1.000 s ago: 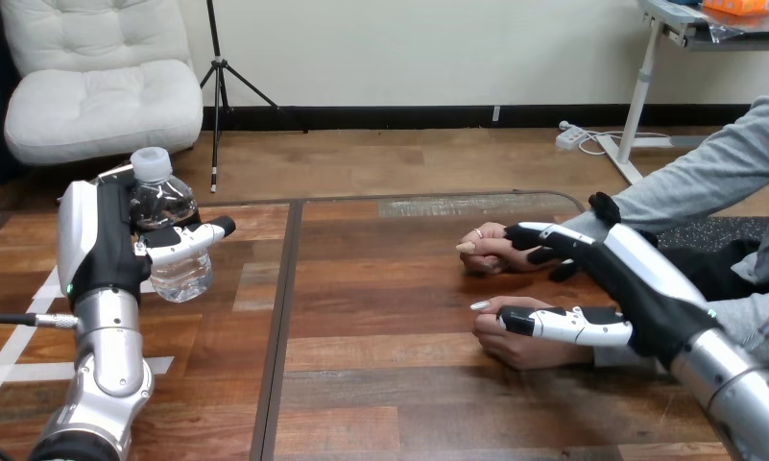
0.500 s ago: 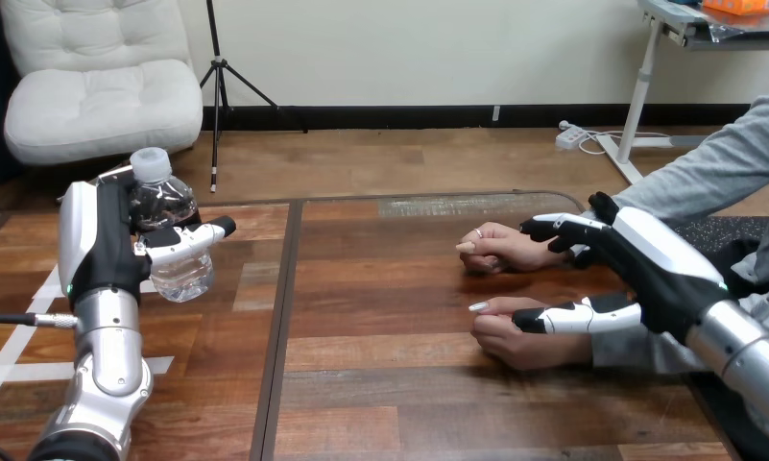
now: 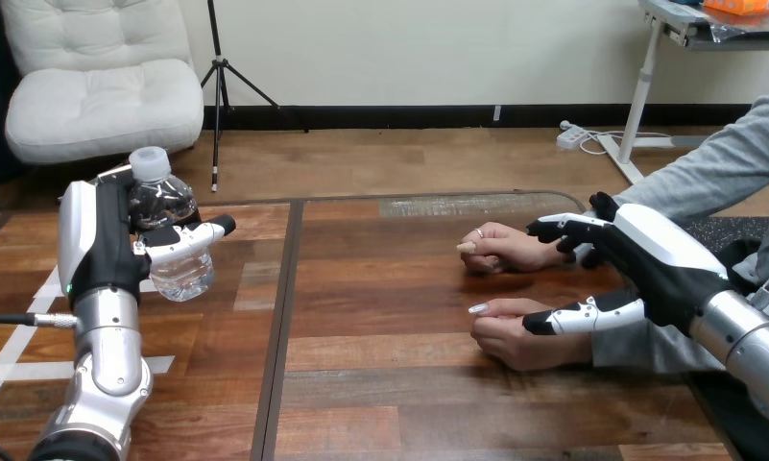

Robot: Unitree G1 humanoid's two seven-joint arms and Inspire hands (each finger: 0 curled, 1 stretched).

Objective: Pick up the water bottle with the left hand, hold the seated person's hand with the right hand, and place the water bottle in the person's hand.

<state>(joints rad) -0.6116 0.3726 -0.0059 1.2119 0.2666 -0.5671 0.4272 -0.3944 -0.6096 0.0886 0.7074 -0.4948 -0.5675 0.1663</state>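
At left, clear white-capped plastic water bottle [image 3: 180, 277] is gripped upright in left hand [image 3: 111, 252].
Right hand [image 3: 663, 264] is spread open over the person's hands [image 3: 515, 338], neither clasped; one should be enclosed gently before the bottle is carried across.

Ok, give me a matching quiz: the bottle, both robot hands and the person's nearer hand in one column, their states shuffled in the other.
Column one:
1. water bottle
2. left hand
3. right hand
4. person's nearer hand

Column two:
A. resting on the table, loosely curled, empty
B. curled round the water bottle
C. clear, white cap, upright
D. open, fingers straight

Pairs: 1-C, 2-B, 3-D, 4-A.
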